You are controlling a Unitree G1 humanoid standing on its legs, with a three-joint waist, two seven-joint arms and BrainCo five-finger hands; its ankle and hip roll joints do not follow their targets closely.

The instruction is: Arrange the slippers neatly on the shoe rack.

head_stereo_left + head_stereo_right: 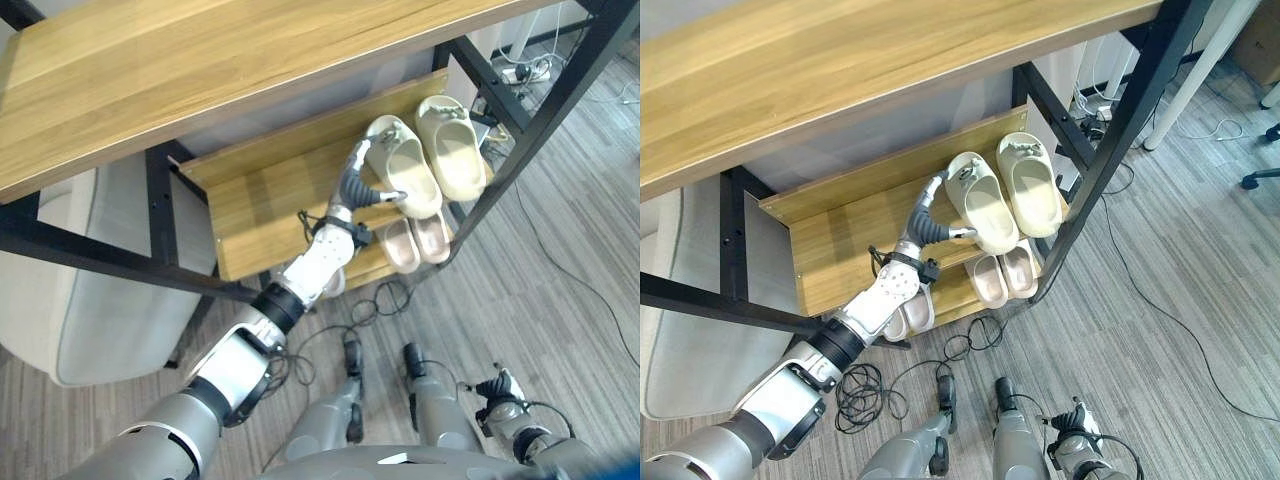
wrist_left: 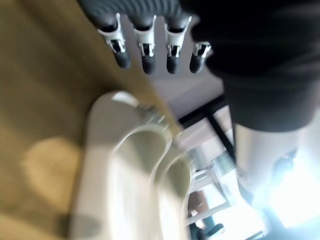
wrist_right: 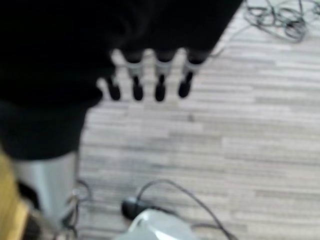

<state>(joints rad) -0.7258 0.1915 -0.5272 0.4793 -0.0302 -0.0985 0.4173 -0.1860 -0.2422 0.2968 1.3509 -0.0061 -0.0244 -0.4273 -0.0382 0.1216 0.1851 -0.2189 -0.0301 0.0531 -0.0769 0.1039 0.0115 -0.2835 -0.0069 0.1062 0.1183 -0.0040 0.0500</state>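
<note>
The left hand reaches onto the shoe rack's middle shelf, fingers straight, thumb touching the near cream slipper — gripping nothing. Its mate lies at 3 o'clock. The right hand hangs relaxed.

Left hand covers the near edge of one cream slipper, so can't tell if fingers touch it or just sit beside. In left wrist view the cream pair is blurred, outlines smear together. Pink slippers on the lower shelf are partly hidden under the upper shelf, toes unseen. Another pale slipper is mostly behind the forearm, colour unclear. Rack top board cut off by the pic edge. Right hand is small, low by the floor; in its wrist view fingertips are blurred.
</note>
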